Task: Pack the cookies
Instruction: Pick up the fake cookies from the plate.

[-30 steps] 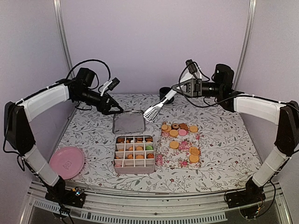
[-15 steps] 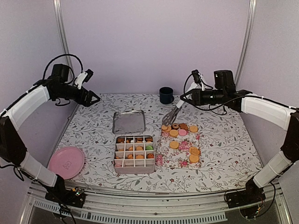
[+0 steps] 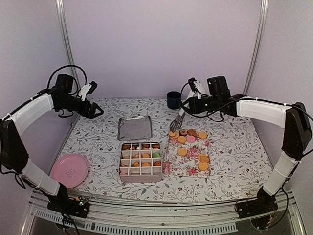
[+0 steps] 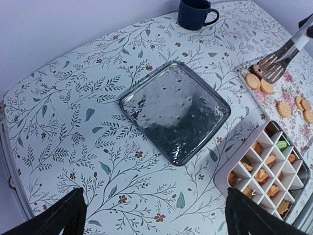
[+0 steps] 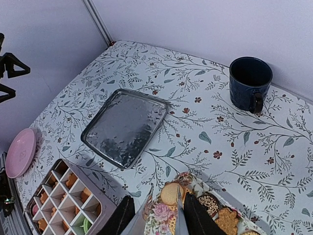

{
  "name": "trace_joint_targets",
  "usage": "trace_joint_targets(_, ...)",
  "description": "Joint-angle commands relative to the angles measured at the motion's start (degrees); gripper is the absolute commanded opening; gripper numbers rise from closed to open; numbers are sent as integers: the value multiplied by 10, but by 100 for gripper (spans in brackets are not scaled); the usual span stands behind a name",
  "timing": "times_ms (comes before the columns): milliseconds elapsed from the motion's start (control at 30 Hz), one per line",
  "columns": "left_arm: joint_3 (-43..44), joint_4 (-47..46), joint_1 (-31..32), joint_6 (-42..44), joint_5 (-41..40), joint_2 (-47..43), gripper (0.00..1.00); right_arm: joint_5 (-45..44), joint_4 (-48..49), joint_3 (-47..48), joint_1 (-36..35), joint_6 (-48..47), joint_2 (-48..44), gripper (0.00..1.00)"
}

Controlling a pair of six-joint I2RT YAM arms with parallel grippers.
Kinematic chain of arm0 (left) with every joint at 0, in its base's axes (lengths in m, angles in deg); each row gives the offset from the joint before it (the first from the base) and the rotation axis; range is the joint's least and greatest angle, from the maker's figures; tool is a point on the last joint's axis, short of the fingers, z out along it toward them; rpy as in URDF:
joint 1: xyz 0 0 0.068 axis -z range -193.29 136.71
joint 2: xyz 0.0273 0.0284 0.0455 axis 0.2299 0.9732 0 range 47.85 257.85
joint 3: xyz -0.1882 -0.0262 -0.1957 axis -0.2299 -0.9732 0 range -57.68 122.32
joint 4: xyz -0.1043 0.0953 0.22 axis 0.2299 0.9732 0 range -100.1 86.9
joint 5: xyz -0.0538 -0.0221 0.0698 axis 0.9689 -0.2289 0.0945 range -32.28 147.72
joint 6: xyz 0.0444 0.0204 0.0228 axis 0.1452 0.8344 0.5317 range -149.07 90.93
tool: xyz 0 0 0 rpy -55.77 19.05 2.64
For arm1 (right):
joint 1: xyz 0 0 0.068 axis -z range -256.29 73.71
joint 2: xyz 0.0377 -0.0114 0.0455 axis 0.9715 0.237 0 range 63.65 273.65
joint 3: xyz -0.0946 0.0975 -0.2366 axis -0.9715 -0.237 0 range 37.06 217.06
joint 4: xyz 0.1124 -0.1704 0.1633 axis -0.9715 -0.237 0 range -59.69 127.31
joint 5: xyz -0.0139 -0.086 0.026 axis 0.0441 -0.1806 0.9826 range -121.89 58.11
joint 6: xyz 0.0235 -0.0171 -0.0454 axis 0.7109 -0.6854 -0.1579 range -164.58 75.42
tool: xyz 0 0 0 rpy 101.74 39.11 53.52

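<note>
The cookies (image 3: 182,139) lie on a floral tray (image 3: 188,166), mostly orange with a pink and some dark ones. More cookies fill a white divided box (image 3: 141,159). My right gripper (image 3: 188,104) is shut on metal tongs (image 3: 176,120), whose tips hover above the tray's far left corner. In the right wrist view the tongs (image 5: 179,220) straddle a tan cookie (image 5: 168,193) between the gripper (image 5: 157,218) fingers. My left gripper (image 3: 98,110) hangs open and empty at the far left. From its wrist view the gripper (image 4: 154,205) looks down on a shiny metal lid.
A shiny metal lid (image 3: 134,128) lies flat behind the box. A dark blue mug (image 3: 172,99) stands at the back. A pink plate (image 3: 70,170) sits near the front left edge. Walls and posts enclose the table on three sides.
My left gripper let go of the metal lid, opened and pulled back to the far left. My right gripper brought the tongs down toward the cookies at the tray's far corner.
</note>
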Motion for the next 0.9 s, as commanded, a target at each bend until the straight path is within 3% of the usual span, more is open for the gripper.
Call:
trace_joint_targets(0, -8, 9, 0, 8, 13, 1, 99, -28, 26, 38, -10, -25, 31, 35)
trace_joint_targets(867, -11, 17, 0, 13, 27, 6, 99, -103, 1, 63, -62, -89, 91, 39)
